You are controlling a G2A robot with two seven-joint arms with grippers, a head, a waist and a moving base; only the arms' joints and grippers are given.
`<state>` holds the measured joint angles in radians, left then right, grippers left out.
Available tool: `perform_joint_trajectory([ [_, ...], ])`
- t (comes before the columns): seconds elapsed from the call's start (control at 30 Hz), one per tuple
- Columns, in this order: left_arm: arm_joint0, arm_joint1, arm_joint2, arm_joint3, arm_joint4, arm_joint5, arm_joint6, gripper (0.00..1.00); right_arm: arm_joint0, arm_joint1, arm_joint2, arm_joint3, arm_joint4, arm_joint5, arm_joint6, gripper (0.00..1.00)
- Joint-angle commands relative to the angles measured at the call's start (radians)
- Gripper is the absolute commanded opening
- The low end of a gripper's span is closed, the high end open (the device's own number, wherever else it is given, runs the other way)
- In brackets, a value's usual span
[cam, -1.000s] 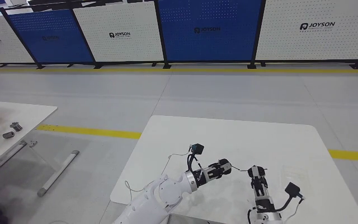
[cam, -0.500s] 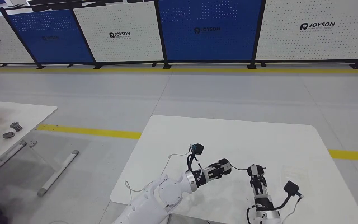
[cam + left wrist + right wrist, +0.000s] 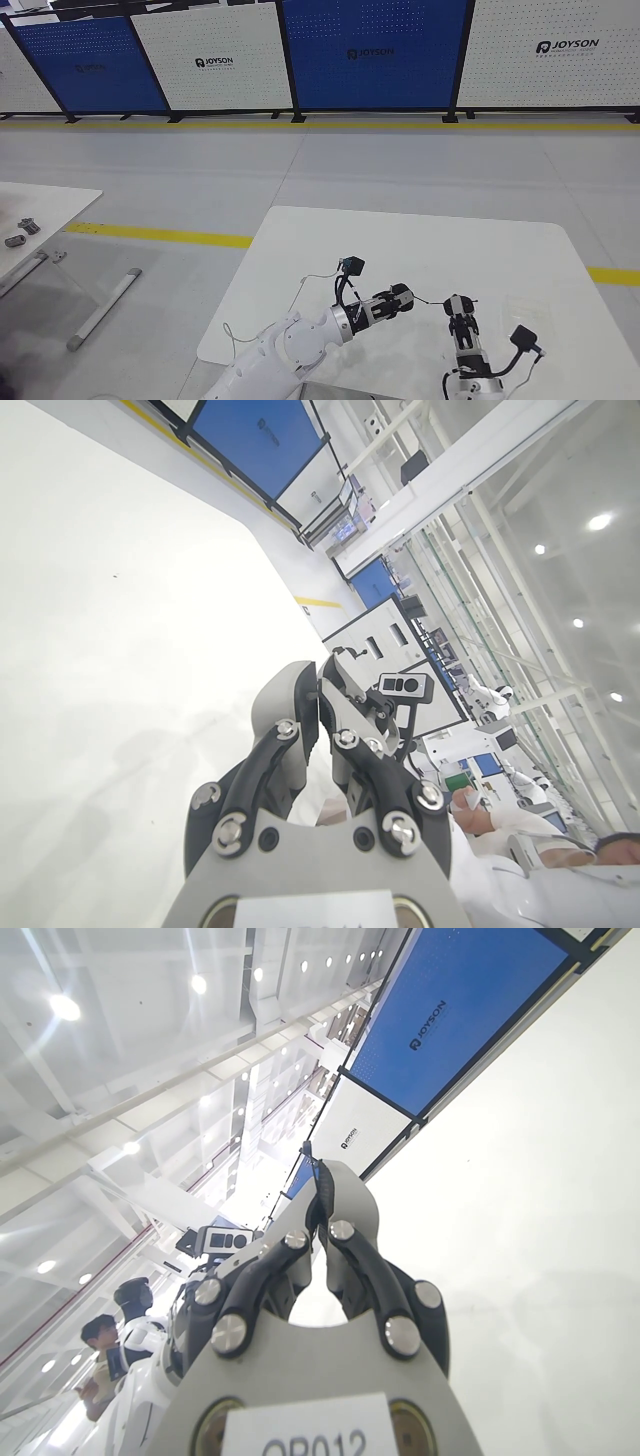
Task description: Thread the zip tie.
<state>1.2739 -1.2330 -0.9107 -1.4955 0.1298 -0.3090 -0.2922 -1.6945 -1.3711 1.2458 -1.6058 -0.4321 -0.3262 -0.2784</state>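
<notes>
A thin black zip tie [image 3: 428, 300] spans the gap between my two grippers, low over the white table [image 3: 420, 240] near its front edge. My left gripper [image 3: 404, 294] is shut, and the tie's one end runs into its tips. In the left wrist view its fingers [image 3: 285, 700] press together, and the tie itself is too thin to make out there. My right gripper [image 3: 458, 304] is shut on the other end. A short black piece of the zip tie [image 3: 311, 1155] sticks out past the right gripper [image 3: 320, 1178].
A faint clear packet [image 3: 524, 306] lies on the table to the right of my right gripper. The table's far half is bare white surface. A second table [image 3: 40, 205] with small metal parts [image 3: 22, 232] stands off to the left across the floor.
Both grippers keep their hold and place. The right arm's wrist swayed slightly and came back.
</notes>
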Motion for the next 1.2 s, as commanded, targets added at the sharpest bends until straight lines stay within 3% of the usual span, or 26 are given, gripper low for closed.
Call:
perform_joint_trajectory([
  [0.0, 0.000, 0.000, 0.000, 0.000, 0.000, 0.000, 0.000, 0.00, 0.004, -0.001, -0.003, 0.004, -0.002, 0.008, 0.001, 0.00],
  [0.6, 0.000, 0.000, 0.000, 0.000, 0.000, 0.000, 0.000, 0.00, 0.020, -0.009, -0.023, 0.018, -0.014, 0.026, -0.003, 0.00],
  [0.73, 0.000, 0.000, 0.000, 0.000, 0.000, 0.000, 0.000, 0.00, 0.036, -0.013, -0.033, 0.032, 0.000, 0.052, 0.010, 0.00],
  [1.17, 0.002, 0.000, 0.000, 0.000, -0.002, 0.005, 0.007, 0.00, 0.036, -0.013, -0.029, 0.028, 0.010, 0.049, 0.015, 0.00],
])
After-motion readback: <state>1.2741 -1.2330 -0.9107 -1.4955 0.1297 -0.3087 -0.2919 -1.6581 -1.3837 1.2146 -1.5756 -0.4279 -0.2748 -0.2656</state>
